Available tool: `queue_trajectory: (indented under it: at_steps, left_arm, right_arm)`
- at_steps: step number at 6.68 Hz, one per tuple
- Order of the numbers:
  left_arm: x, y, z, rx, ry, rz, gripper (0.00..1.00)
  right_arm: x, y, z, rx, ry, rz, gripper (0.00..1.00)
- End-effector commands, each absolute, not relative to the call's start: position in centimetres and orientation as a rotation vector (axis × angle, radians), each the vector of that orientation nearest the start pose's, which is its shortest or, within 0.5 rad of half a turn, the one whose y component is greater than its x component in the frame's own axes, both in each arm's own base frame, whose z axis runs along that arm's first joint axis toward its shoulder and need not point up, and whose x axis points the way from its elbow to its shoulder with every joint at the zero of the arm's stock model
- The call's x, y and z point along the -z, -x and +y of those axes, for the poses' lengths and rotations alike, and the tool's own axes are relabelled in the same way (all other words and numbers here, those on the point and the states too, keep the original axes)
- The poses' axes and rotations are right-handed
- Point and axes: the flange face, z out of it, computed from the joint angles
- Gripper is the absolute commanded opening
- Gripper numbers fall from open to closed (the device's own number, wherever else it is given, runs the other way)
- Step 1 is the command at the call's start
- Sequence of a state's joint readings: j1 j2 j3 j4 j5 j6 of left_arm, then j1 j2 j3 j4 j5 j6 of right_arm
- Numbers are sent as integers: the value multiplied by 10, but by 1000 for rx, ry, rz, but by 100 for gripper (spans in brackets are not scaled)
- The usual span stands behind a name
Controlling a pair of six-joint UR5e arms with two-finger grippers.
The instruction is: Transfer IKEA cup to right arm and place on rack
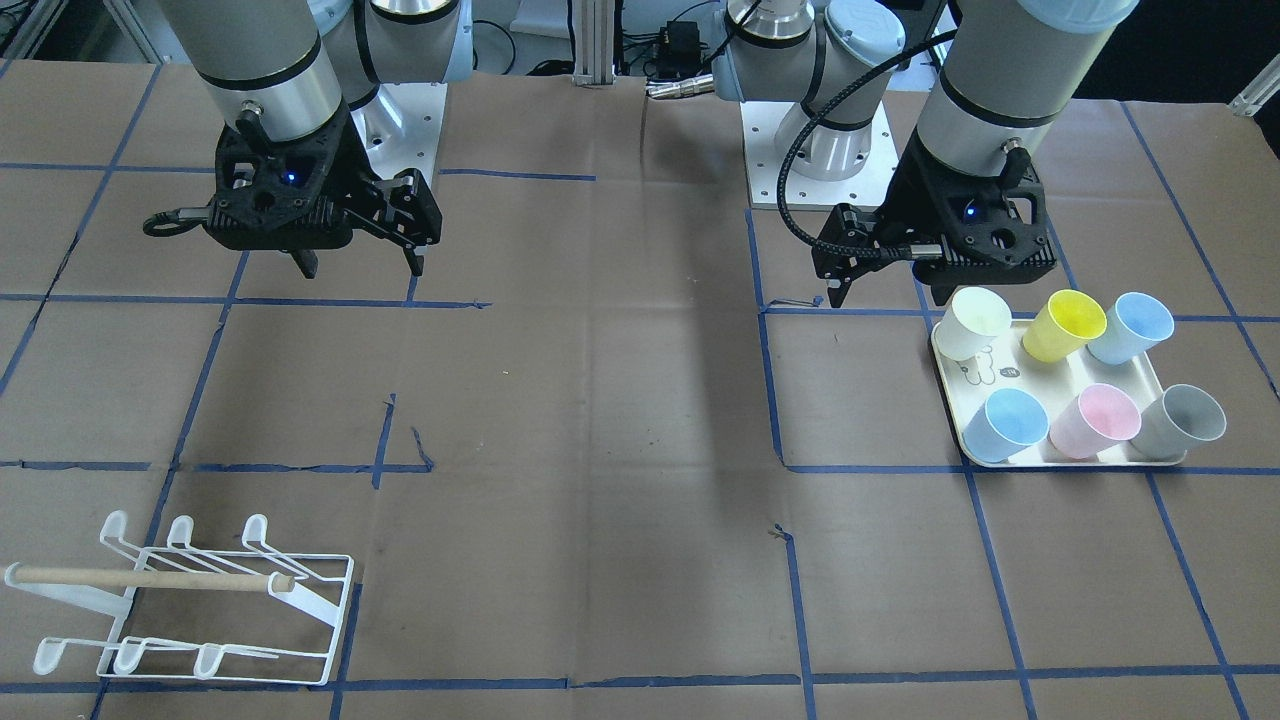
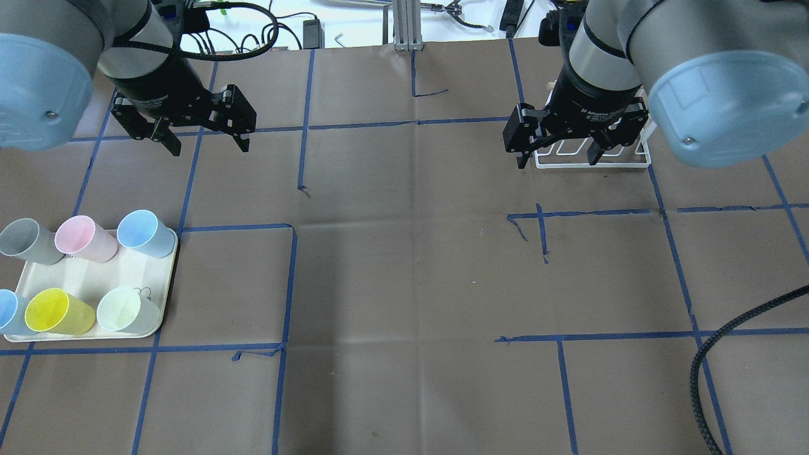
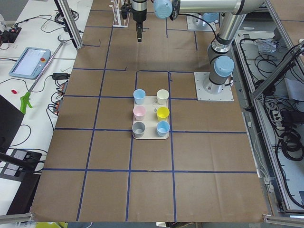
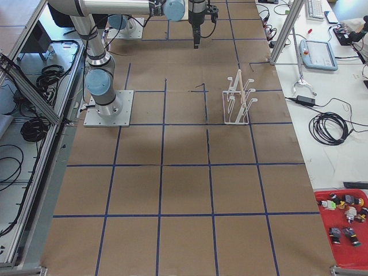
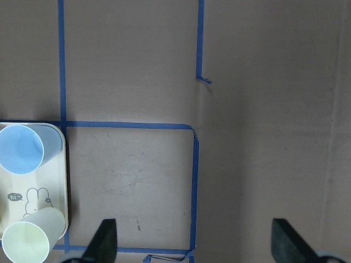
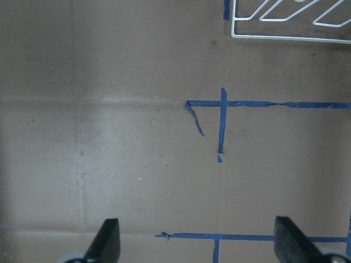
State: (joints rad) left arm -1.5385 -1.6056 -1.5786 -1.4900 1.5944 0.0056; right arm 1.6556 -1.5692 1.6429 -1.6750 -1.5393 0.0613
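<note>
Several IKEA cups stand upright on a cream tray (image 2: 126,272): grey (image 2: 25,240), pink (image 2: 85,238), blue (image 2: 145,232), yellow (image 2: 57,311), white (image 2: 126,309) and a second blue at the view's edge. My left gripper (image 2: 208,145) hangs open and empty above the table, beyond the tray. Its wrist view shows the open gripper (image 5: 196,244) with the blue cup (image 5: 22,149) and white cup (image 5: 30,241) at lower left. My right gripper (image 2: 557,157) is open and empty, high in front of the white wire rack (image 1: 200,600), which holds no cup.
The table is brown paper with blue tape grid lines (image 2: 291,284). The rack (image 6: 290,19) shows at the top edge of the right wrist view. A braided black hose (image 2: 714,354) loops in at the overhead view's lower right. The arm bases (image 1: 820,150) stand at the table's robot side.
</note>
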Motion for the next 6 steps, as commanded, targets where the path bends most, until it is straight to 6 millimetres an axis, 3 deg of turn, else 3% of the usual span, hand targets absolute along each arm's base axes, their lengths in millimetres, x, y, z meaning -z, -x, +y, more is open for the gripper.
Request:
queue_trajectory:
  at_steps: [1,4,6]
  left_arm:
    - [-471,74,-521,47,72,3113,100]
    - [-429,-35,-518,25,-54,3109,100]
    - [-414,-79,-514,25,-90,3109,100]
  right_arm:
    - [-462,-178,-482,44,37,3107,100]
    - [-461,-178,-482,44,37,3107,100]
    - [-461,-179,-482,44,32,3105,100]
